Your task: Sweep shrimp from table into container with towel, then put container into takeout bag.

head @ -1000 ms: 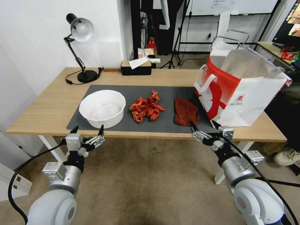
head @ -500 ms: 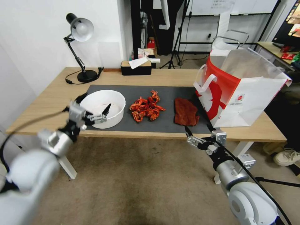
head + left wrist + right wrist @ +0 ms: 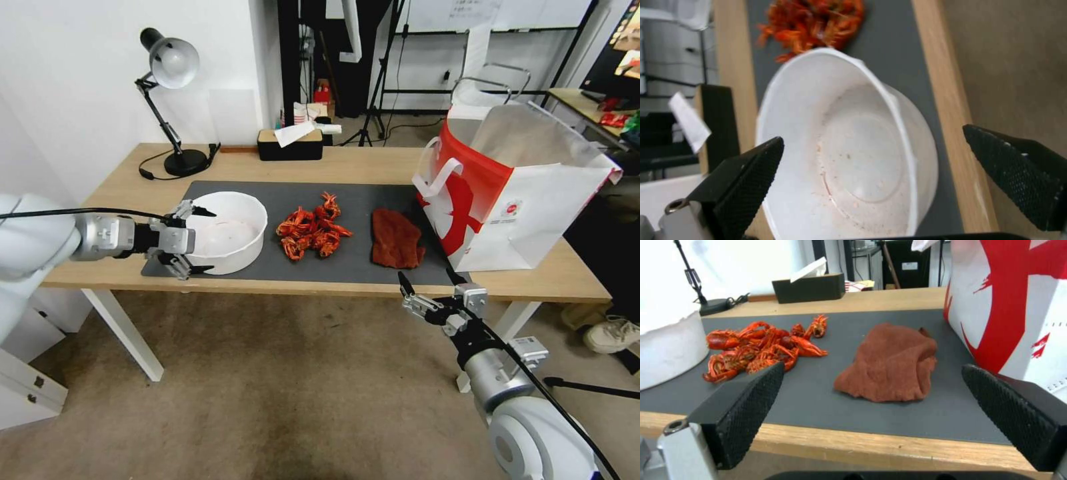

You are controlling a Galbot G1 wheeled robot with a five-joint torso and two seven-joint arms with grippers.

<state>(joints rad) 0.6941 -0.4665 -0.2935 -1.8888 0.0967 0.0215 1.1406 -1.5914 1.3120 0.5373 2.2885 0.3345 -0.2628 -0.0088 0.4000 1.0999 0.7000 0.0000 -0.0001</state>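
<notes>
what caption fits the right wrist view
Open right gripper faces rust-red fuzzy towel between glossy orange shrimp and takeout bag.

1. A black metal desk lamp [image 3: 172,63] with a rounded silver-grey shade is standing on its round black base, its jointed arm leaning up and away from that base.
2. A thin black cord [image 3: 155,175] is trailing from the lamp's base and curling just beside it.
3. A black rectangular tissue box [image 3: 291,145] with a pale top is sitting well to the right of the lamp's base, a white tissue [image 3: 297,133] poking out of it.
4. A black tripod stand [image 3: 375,100] is standing on the floor farther back, beyond the tissue box.
5. A white sneaker [image 3: 612,333] is resting on the brownish carpet [image 3: 280,387], far right of the lamp.
</notes>
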